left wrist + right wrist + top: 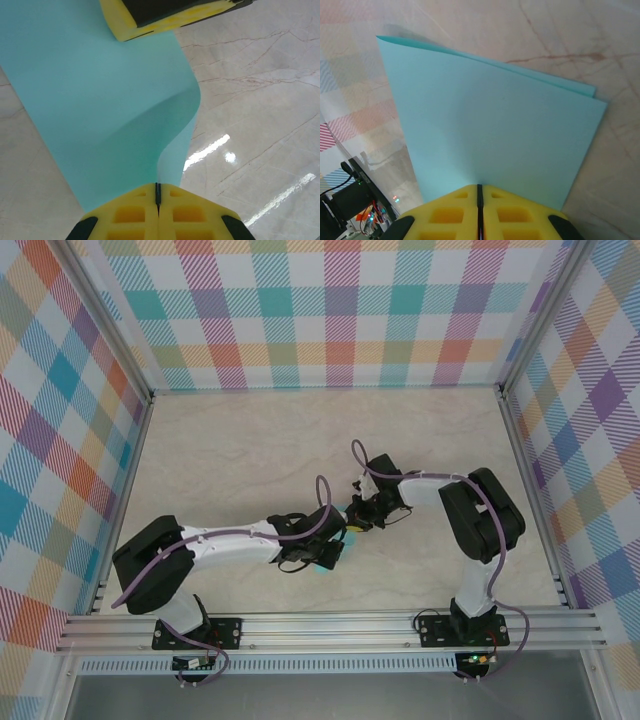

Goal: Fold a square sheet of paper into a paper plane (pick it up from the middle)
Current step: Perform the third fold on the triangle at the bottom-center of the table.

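paper: the square sheet of paper (490, 120) is doubled over and held up off the tabletop (260, 100), between both arms
left pincer (158, 189): pressed together, pinching one edge
right pincer (480, 190): same, clamped on the far end
tip: imo line up the loose corners before creasing, and don't tug, it's bowing

**Pale marble-look table, glossy and bare around the middle**

The table (250, 440) has a cream surface with thin reddish-brown veins, and it is glossy enough to throw back bright streaks of light. Aluminium rails (330, 625) edge it at the near side and along both flanks. The square sheet of paper (330, 558) is over its middle; whether any edge rests on the surface cannot be told.
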